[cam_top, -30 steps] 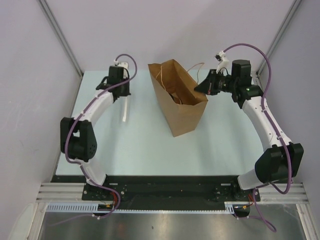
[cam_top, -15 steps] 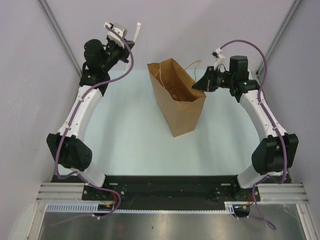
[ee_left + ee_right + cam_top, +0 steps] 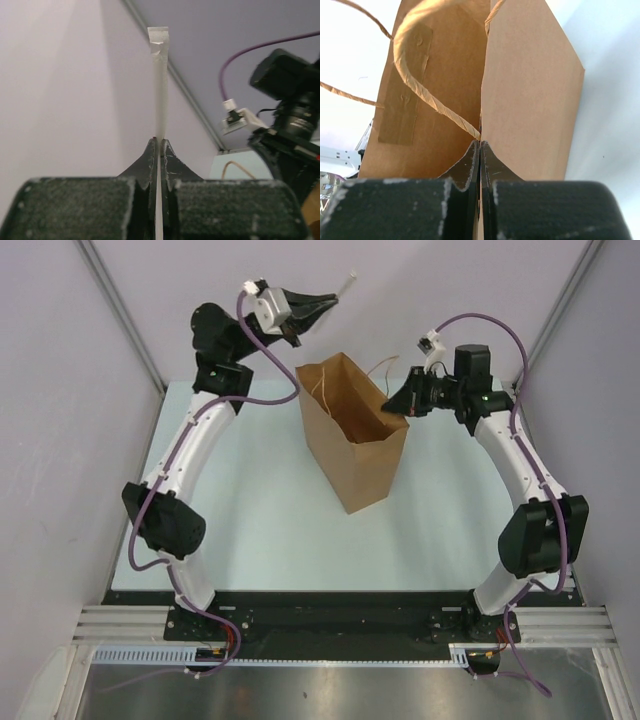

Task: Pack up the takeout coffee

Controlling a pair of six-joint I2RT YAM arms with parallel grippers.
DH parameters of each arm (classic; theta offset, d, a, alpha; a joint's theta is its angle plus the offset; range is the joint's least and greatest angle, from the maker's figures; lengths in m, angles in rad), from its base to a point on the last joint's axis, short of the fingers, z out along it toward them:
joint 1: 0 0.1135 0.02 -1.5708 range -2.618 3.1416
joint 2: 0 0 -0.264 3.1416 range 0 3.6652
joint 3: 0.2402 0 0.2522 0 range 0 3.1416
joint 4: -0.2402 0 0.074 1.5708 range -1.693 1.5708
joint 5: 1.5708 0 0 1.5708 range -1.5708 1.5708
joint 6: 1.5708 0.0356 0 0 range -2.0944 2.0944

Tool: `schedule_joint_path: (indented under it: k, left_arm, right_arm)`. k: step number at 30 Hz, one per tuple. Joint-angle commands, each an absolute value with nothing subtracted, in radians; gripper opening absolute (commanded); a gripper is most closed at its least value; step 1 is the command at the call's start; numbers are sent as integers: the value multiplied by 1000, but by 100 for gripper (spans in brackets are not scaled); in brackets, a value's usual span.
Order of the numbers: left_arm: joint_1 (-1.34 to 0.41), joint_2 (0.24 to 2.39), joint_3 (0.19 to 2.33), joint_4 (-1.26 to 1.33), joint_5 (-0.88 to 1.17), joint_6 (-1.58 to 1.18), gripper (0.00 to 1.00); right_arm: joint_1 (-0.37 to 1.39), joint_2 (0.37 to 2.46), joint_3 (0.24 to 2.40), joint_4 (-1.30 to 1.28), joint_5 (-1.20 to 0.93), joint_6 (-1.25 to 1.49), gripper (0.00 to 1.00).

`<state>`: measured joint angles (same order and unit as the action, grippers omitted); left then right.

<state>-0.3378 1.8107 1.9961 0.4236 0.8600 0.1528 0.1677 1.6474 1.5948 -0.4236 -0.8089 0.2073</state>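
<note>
A large brown paper bag (image 3: pixel 365 465) stands open at the middle back of the table. My right gripper (image 3: pixel 395 408) is shut on the bag's right rim; in the right wrist view the jaws (image 3: pixel 480 145) pinch the paper edge (image 3: pixel 530 90) beside a twisted handle (image 3: pixel 420 75). My left gripper (image 3: pixel 325 302) is raised high at the back, left of the bag's mouth, shut on a thin white paper-wrapped stick (image 3: pixel 348 282), seen edge-on in the left wrist view (image 3: pixel 160 85). The takeout coffee cup is not in view; the bag's inside is mostly hidden.
The pale table (image 3: pixel 250 510) spreads around the bag. Grey walls close in on the left, back and right. The right arm's wrist and purple cable (image 3: pixel 280 75) show at the right of the left wrist view.
My left arm has lifted the white stick from the table and swung it up and to the right, towards the bag's mouth. The right gripper keeps its hold on the rim.
</note>
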Motion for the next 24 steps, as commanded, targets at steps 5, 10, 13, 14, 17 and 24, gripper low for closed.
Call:
schedule_joint_path:
  k: [5,10,13,14,17,24]
  left_arm:
    - [-396,1847,2019,462,1068,152,0]
    - [-400,1800,1938,443,1133,146,0]
    - [-402,1751,1870,420,1155,156,0]
    - [-402,1737,1850,422,1152,161,0]
    - [-405,1701,1799,420,1140,160,0]
    - [-405,1629,1750,195,1160,277,0]
  right_arm:
    - [179,1690,1686,-367,-940,198,0]
    - [183,1718,1706,-374,-1023,201,0]
    - [189,1738,1729,-385,-1075,201,0]
    - [189,1743,1735,-385,-1087,206,0]
    - [198,1759,1750,-387,-1124,206,0]
    - [230,1822,1847,-515,-1152,112,0]
